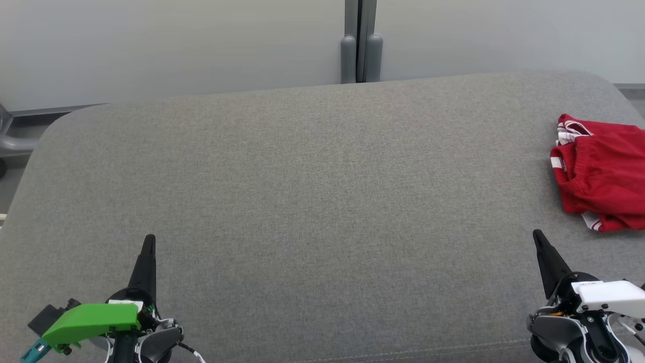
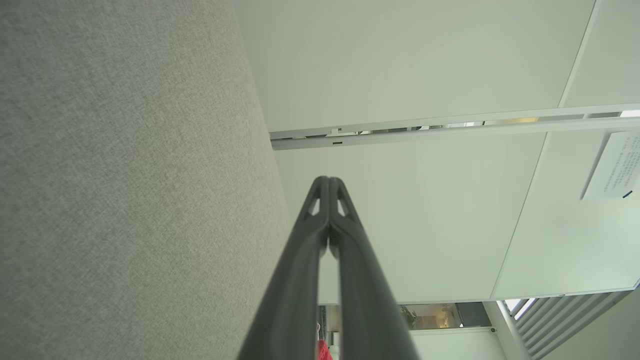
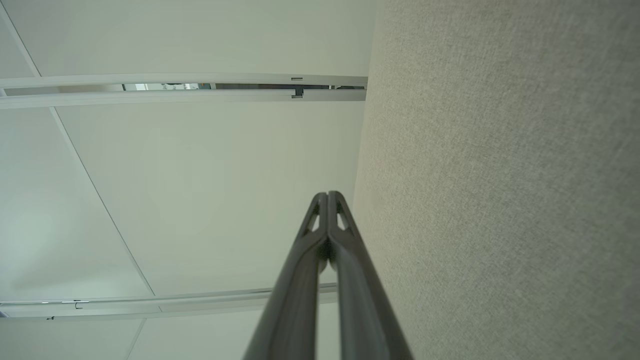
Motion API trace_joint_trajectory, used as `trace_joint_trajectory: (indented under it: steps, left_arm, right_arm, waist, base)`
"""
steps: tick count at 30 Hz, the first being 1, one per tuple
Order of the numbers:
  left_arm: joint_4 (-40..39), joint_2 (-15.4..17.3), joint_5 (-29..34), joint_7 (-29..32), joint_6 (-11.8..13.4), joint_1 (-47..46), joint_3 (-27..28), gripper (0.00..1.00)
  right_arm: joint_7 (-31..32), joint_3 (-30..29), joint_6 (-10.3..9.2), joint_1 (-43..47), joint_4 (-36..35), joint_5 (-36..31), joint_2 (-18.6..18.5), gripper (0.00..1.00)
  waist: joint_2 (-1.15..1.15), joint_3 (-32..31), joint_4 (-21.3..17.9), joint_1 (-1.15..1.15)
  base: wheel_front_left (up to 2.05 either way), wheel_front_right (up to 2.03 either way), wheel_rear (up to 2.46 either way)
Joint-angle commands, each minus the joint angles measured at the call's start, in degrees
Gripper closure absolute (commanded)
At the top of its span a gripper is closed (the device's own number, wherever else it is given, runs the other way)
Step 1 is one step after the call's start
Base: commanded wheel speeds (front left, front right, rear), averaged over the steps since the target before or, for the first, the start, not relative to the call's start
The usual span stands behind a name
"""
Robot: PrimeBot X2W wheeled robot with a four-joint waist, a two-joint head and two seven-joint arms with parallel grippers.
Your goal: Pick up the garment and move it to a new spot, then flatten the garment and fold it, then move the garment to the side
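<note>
1. Red garment [image 1: 602, 174], white striped trim: folded into a compact bundle at the right edge of the grey fabric surface [image 1: 312, 191], toward its far side; partly cut off by the frame.
2. Left gripper [image 1: 149, 242]: over the near-left part of the surface, fingers pressed together tip to tip, holding nothing.
3. Right gripper [image 1: 538, 236]: over the near-right part of the surface, fingers likewise closed and empty, near the garment but apart from it.

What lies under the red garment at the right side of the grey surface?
The red garment lies folded on the grey fabric surface, which shows around its left side. Anything beneath its folds is covered, and its right part runs off the picture.
</note>
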Motion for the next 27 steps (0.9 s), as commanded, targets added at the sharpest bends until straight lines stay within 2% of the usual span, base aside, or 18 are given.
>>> trace_joint_trajectory:
  steps: [1, 7, 27]
  left_arm:
    - [0.2, -0.4, -1.3, 0.3, -0.6, -0.8, 0.6, 1.00]
    - [0.4, -1.1, -2.3, 0.8, -1.4, -1.0, 1.7, 1.00]
    - [0.4, -1.1, -2.0, 0.9, -1.3, -1.0, 1.7, 1.00]
  right_arm:
    - [0.4, -0.3, 0.02, -0.8, 0.2, 1.1, -0.2, 1.00]
    - [0.6, -0.7, 0.02, -0.9, 0.4, 3.3, -0.2, 1.00]
    - [0.8, -0.8, 0.02, -0.9, 0.4, 2.7, 0.0, 1.00]
  waist:
    - [0.00, 0.0, 0.0, 0.00]
    - [0.00, 0.2, -0.1, 0.00]
    - [0.00, 0.2, -0.1, 0.00]
  base:
    - [0.00, 0.00, 0.00]
    - [0.00, 0.00, 0.00]
    - [0.00, 0.00, 0.00]
